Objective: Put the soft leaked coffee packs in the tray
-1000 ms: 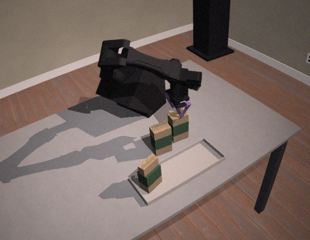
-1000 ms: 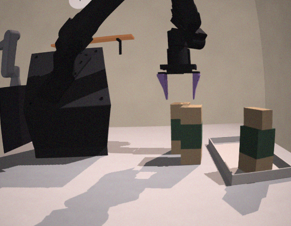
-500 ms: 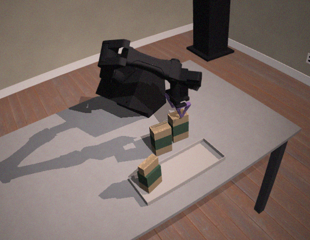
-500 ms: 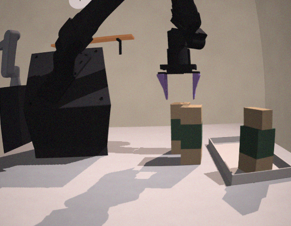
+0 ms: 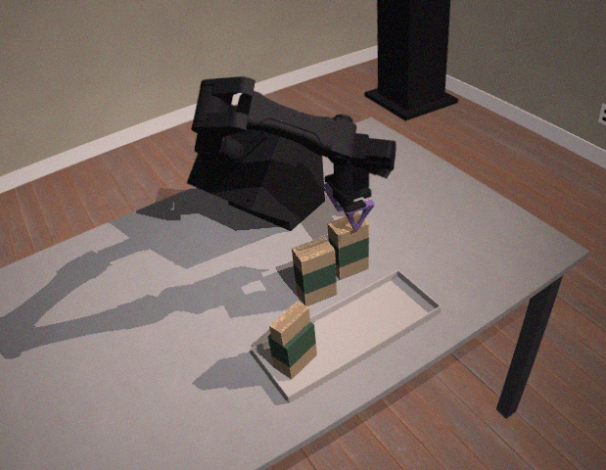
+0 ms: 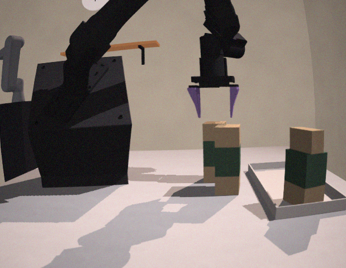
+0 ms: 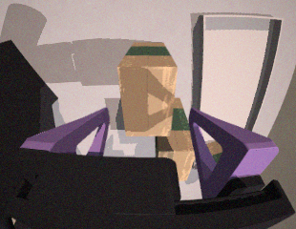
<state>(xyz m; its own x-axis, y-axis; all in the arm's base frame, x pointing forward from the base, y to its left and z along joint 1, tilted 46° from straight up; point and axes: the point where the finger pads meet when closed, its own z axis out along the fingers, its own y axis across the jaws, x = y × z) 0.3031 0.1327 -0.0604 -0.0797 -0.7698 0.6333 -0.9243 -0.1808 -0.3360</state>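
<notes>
Three tan coffee packs with green bands are in view. One pack [image 5: 292, 340] [image 6: 305, 166] stands upright inside the shallow grey tray [image 5: 389, 304] [image 6: 311, 206] [image 7: 240, 64], at its end. Two packs stand on the table beside the tray. One is the middle pack [image 5: 314, 271] [image 6: 227, 161] [image 7: 180, 133]. The other is the pack nearest the robot base [image 5: 349, 249] [image 6: 208, 149] [image 7: 147, 92]. My gripper [image 5: 355, 222] [image 6: 214, 115] [image 7: 149, 113] is open and empty. It points straight down just above the top of the pack nearest the base, with a purple finger over each side.
The robot's black base [image 5: 262, 176] [image 6: 80, 129] stands behind the packs. The table's right edge [image 5: 571, 262] lies beyond the tray. A black pillar [image 5: 411, 55] stands on the floor behind the table.
</notes>
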